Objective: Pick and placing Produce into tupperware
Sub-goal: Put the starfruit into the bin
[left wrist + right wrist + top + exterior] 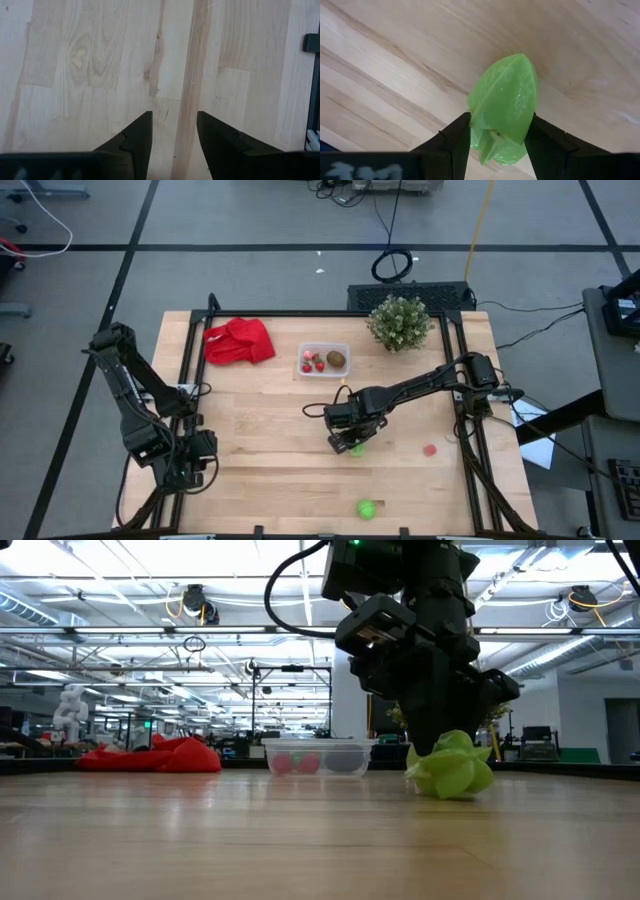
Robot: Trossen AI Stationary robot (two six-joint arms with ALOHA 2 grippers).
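Your tupperware [324, 360] at the table's [260, 470] far edge already holds a brown oval and red pieces. Near its front, the right gripper [496, 134] clamps a green piece [504, 107] resting on the wood; lift next, I'd judge. The low and right wrist views show contact. The left gripper [172, 134] waits far away, part-open, empty.

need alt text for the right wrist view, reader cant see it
The right gripper has its two dark fingers closed against the sides of a bright green toy produce piece, seen from the wrist camera. The piece is ridged and pointed, and behind it is the pale wooden table with its grain lines.
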